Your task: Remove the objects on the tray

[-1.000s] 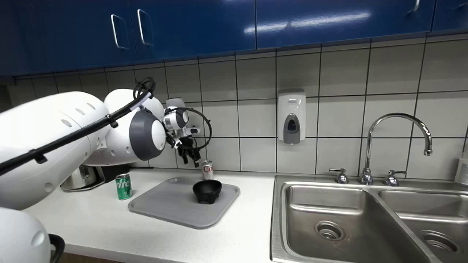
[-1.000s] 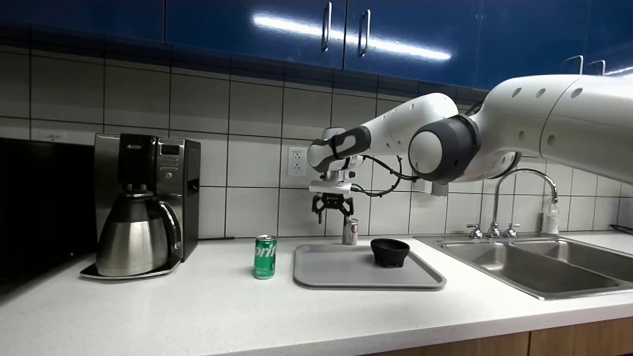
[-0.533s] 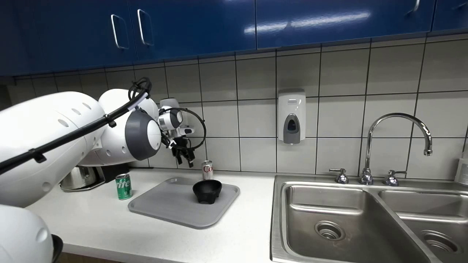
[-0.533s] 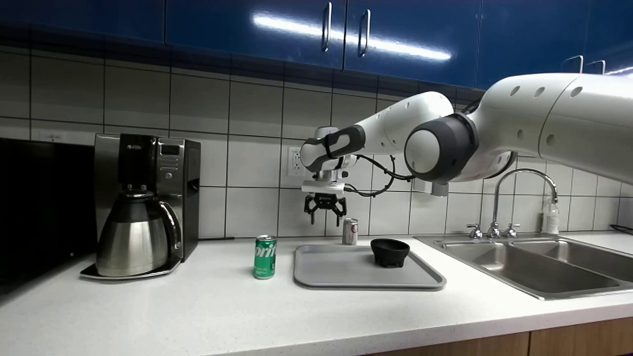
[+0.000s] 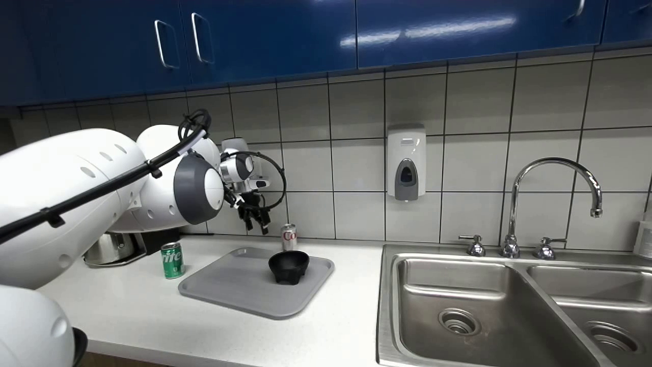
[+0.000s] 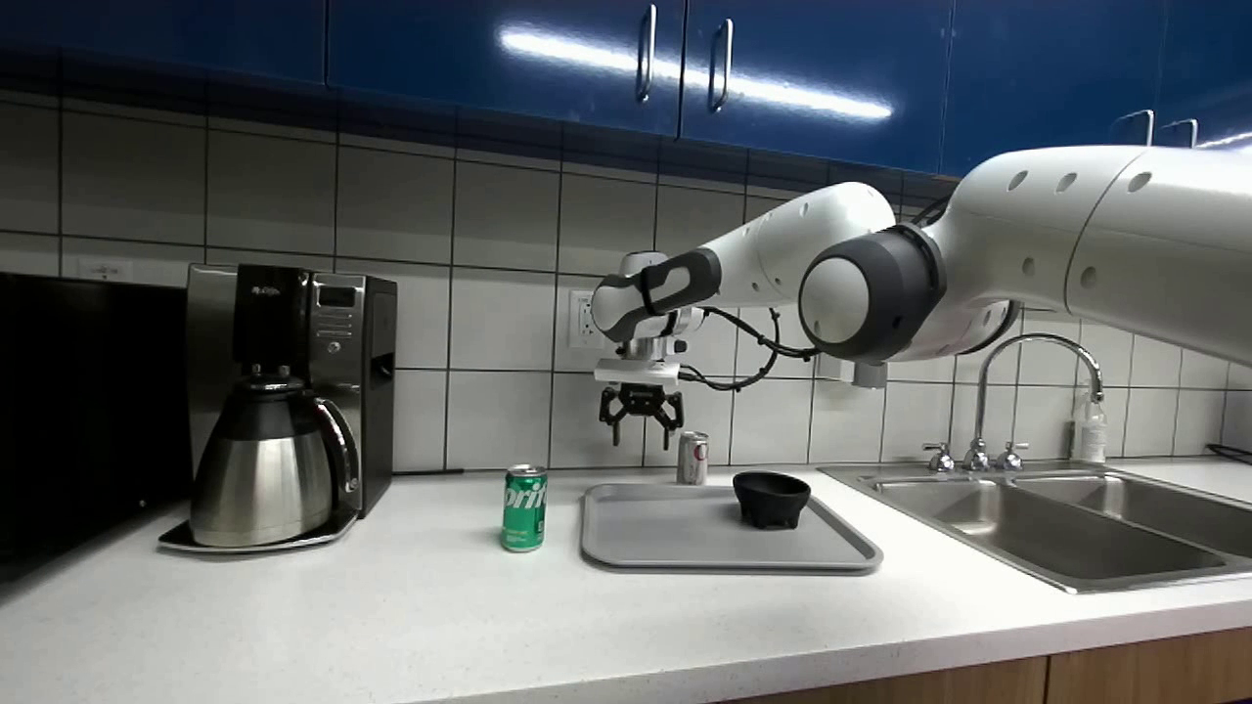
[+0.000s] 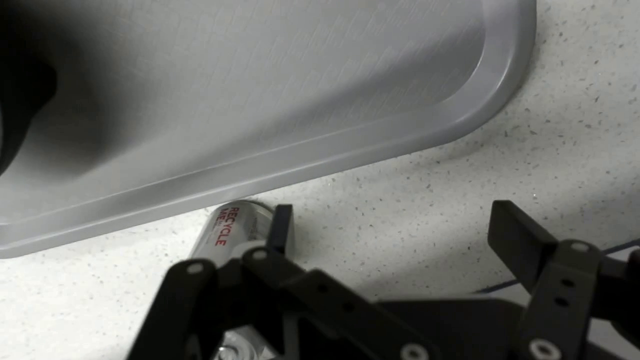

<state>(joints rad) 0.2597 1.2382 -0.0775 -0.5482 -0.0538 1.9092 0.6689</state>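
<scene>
The two fingers (image 7: 520, 242) of your gripper (image 6: 642, 437) are spread wide with just air between them, so you have hold of nothing. The gripper hangs above the counter (image 6: 411, 626), pointing down. Make the grey tray (image 6: 665, 533) your clock, as an exterior view shows it, with 12 o'clock toward the tiled wall (image 6: 509, 391). The tray lies flat on the counter. The black bowl (image 6: 772, 501) sits on it, right way up, toward 2 o'clock from the middle. The green can (image 6: 524, 518) stands up straight on the counter at 9 o'clock, near the tray but off it. Your gripper is up between 10 and 11 o'clock. A silver can (image 6: 693, 460) stands at 11 o'clock, just behind the tray and near the gripper. In the wrist view one finger hides part of that can, but both exterior views show a gap between them. You cannot tell if the silver can touches the tray's edge. In the wrist view, a dark bit of the bowl shows between 9 and 10 o'clock. Well away from the tray, at 9 o'clock, the coffee pot (image 6: 262, 479) sits in the coffee maker (image 6: 342, 367). The sink (image 6: 1086, 538) is at 3 o'clock.
</scene>
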